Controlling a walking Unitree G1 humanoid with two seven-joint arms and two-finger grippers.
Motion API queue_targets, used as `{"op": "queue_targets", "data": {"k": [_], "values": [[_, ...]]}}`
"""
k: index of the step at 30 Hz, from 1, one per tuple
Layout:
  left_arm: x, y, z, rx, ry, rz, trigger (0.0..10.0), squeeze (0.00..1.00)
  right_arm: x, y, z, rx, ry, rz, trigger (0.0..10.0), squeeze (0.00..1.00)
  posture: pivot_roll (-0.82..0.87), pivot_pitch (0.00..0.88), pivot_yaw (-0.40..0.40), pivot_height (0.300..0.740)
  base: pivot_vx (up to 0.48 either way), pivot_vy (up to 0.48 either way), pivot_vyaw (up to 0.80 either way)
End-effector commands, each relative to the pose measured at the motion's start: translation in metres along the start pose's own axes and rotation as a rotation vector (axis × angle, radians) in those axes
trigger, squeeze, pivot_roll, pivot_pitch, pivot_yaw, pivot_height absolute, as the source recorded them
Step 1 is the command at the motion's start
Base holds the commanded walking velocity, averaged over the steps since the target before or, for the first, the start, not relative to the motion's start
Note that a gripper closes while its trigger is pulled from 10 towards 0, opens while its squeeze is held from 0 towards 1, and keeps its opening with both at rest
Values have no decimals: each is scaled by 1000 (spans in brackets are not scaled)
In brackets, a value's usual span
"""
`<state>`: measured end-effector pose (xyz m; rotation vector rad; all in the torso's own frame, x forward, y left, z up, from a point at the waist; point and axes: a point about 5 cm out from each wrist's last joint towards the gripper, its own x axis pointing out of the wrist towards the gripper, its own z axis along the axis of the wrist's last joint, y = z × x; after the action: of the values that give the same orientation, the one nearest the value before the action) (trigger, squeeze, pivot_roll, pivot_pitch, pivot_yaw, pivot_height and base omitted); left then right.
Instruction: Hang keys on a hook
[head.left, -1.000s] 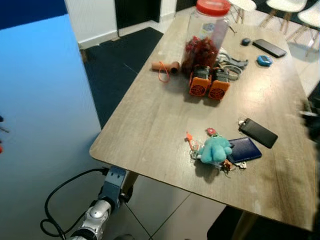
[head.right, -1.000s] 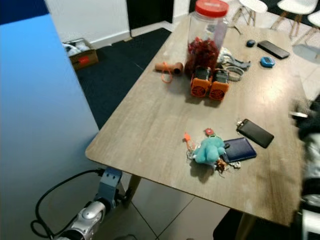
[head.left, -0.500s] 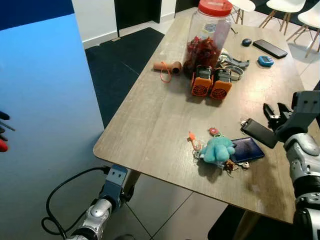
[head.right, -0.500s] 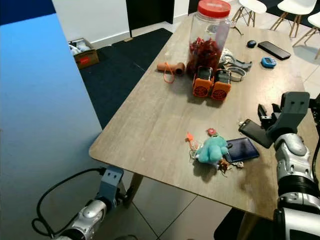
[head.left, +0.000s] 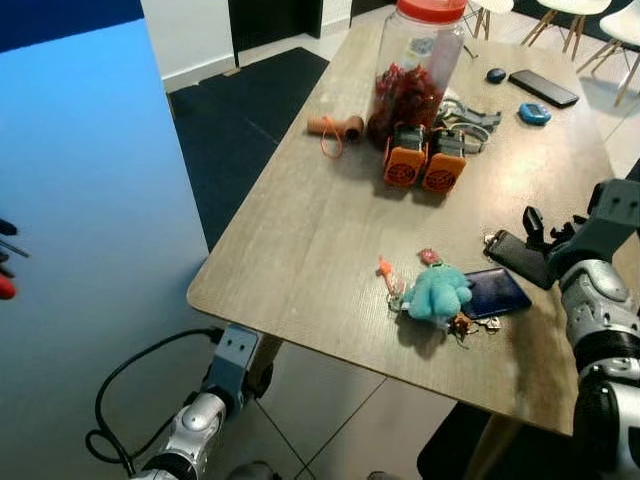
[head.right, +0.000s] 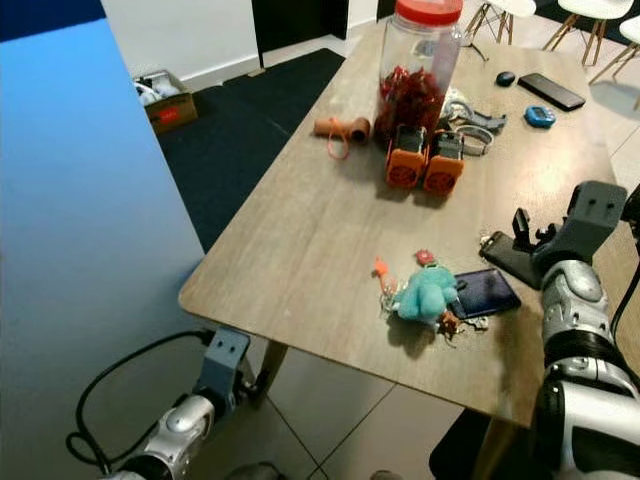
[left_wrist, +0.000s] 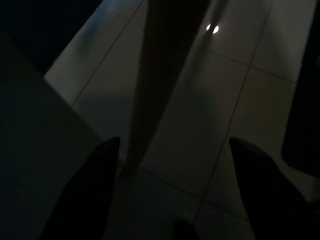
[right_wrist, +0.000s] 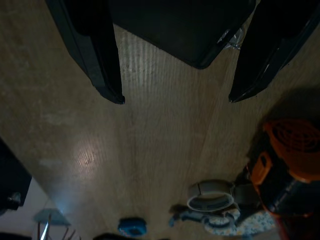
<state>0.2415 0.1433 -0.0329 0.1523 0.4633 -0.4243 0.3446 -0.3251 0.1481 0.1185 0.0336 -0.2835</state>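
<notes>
The keys (head.left: 472, 323) lie near the table's front edge, bunched with a teal plush toy (head.left: 437, 292) and an orange tag (head.left: 385, 268). A dark blue wallet (head.left: 497, 292) lies against the plush's right side. My right gripper (head.left: 550, 232) hovers open at the table's right side, over a black phone (head.left: 512, 252). In the right wrist view both fingers (right_wrist: 95, 55) straddle that phone (right_wrist: 185, 30) above the wood. Small black and red pegs (head.left: 6, 260) stick out at the left edge of the blue wall. My left gripper (left_wrist: 172, 190) hangs open below the table, over dim floor tiles.
The wooden table (head.left: 310, 230) also carries a red-lidded jar (head.left: 415, 70), two orange devices (head.left: 423, 165), a cardboard tube (head.left: 335, 127), a second phone (head.left: 545, 88) and a blue disc (head.left: 531, 113). A blue wall panel (head.left: 90, 250) stands left. A box (head.right: 160, 100) sits on the floor.
My right arm has come in from a blur at the table's right edge and now holds its open gripper over the black phone. The keys have not moved.
</notes>
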Motion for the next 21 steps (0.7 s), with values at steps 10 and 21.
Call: {"op": "queue_targets", "data": {"k": [10, 21], "values": [[-8, 1, -2, 76, -34, -46, 10000, 0, 4, 4, 2, 31, 13, -23, 10000, 0, 103, 195, -31, 740, 0, 0, 0], [-12, 1, -5, 83, -30, -42, 10000, 0, 10, 22, 3, 54, 23, 40, 10000, 0, 110, 193, -32, 740, 0, 0, 0]]}}
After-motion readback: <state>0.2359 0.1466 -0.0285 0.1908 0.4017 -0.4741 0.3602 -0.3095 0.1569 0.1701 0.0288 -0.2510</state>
